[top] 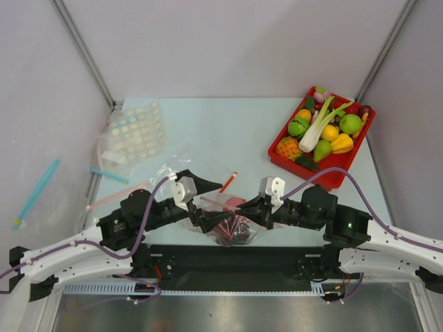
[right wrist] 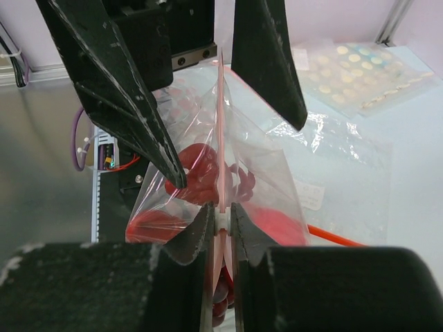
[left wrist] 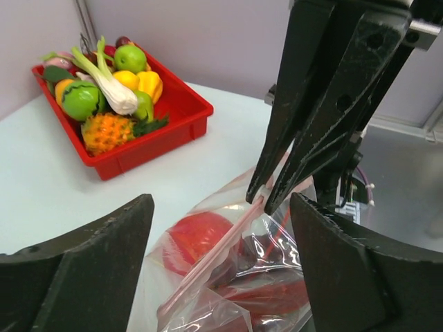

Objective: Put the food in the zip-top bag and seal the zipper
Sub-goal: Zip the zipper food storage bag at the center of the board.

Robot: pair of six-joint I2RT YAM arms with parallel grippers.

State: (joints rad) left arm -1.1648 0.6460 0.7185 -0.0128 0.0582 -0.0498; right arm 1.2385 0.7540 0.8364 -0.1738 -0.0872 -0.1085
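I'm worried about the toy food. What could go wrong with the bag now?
Only the right gripper pinches the zipper; the left gripper is open around it, so the zip-top bag could slip loose. If the left gripper shuts too low, it might squeeze the food, not the strip.

- We take the zip-top bag [top: 228, 223] as our marker: it sits on the table [top: 235, 131] at the near edge, between the two arms.
- Inside it we see the food, the ball fruit [top: 235, 203] towards the back and the grape bunch [top: 239, 235] towards the front.
- Its zipper [right wrist: 221, 124] is pinched at the bag's right by the right gripper [top: 257, 207].
- At the bag's left, the left gripper [top: 213, 205] has the zipper between its spread fingers.
- Just behind the bag lies a thin stick [top: 228, 182], and behind it to the left a flat bag [top: 187, 162].
- Farther behind and left we find a third bag [top: 135, 135].
- Behind the bag and well to the right, a tray [top: 331, 178] holds toy produce [top: 325, 128].
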